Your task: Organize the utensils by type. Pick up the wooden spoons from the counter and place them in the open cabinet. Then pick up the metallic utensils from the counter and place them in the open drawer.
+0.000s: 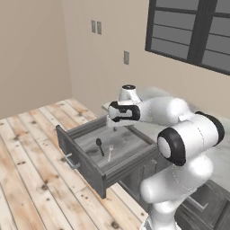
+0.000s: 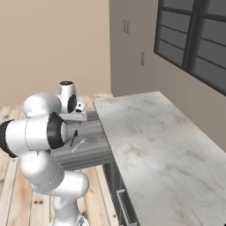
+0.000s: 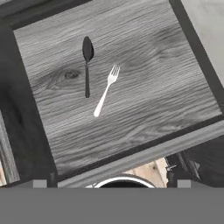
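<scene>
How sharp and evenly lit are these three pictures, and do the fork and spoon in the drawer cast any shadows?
Hand view: crisp, flat even light, fork and dark spoon on the drawer floor with no clear shadows. Left base view: softer, utensils small, drawer interior shaded near its front wall. Right base view: counter evenly lit, no glare; utensils tiny and blurry beside the arm.

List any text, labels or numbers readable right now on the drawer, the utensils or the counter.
None: no words, labels, brands or numbers can be read anywhere.
The drawer shows only bare wood grain.
The dark grey spoon and the silver fork lying in it are unmarked.
The counter shows only marbling.
</scene>
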